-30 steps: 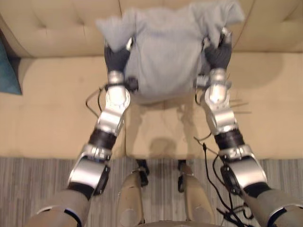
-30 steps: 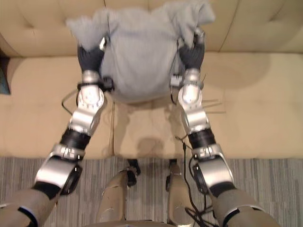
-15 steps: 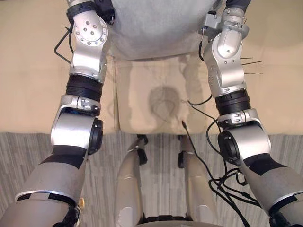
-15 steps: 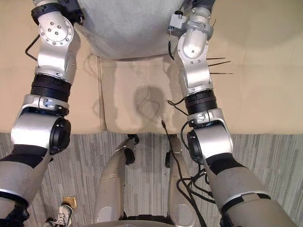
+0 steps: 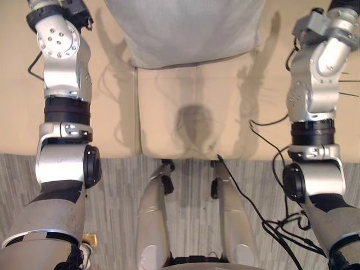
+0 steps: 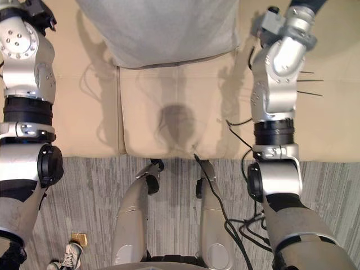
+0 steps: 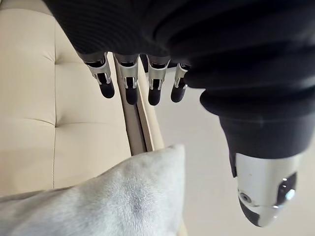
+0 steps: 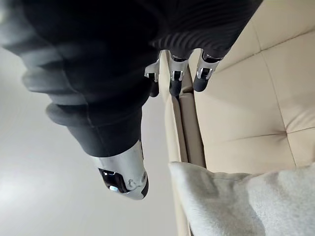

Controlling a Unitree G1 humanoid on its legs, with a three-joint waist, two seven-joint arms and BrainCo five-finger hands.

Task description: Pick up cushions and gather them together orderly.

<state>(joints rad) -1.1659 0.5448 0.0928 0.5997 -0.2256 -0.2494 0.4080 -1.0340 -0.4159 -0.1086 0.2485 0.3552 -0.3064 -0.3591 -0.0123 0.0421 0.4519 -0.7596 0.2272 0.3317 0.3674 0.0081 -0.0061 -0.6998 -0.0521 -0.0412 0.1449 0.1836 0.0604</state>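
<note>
- The cushion (image 5: 185, 28) is light grey with a soft, slightly fuzzy cover. It's plump, and its lower edge bows out a bit between rounded corners.
- It sits on the beige sofa (image 5: 107, 107) at the back of the middle seat pad. The lower edge hangs over the pad's rear seam and throws a thin shadow there.
- The two silver arms come up either side of it, left arm (image 5: 62, 67) and right arm (image 5: 315, 73), both apart from the fabric.
- In the left wrist view, the left hand (image 7: 129, 83) is slack. The fingers hang out straight in a row with the thumb (image 7: 261, 187) well off to the side. One cushion corner (image 7: 113, 201) pokes in near the hand without touching it.
- The right wrist view is much the same. The right hand (image 8: 176, 78) has relaxed straight fingers, holds nothing, and is clear of the other cushion corner (image 8: 246, 206).
- Past both hands you get the sofa's tufted backrest (image 7: 49, 98).
- A striped grey carpet (image 5: 112, 185) runs along the front of the sofa.
</note>
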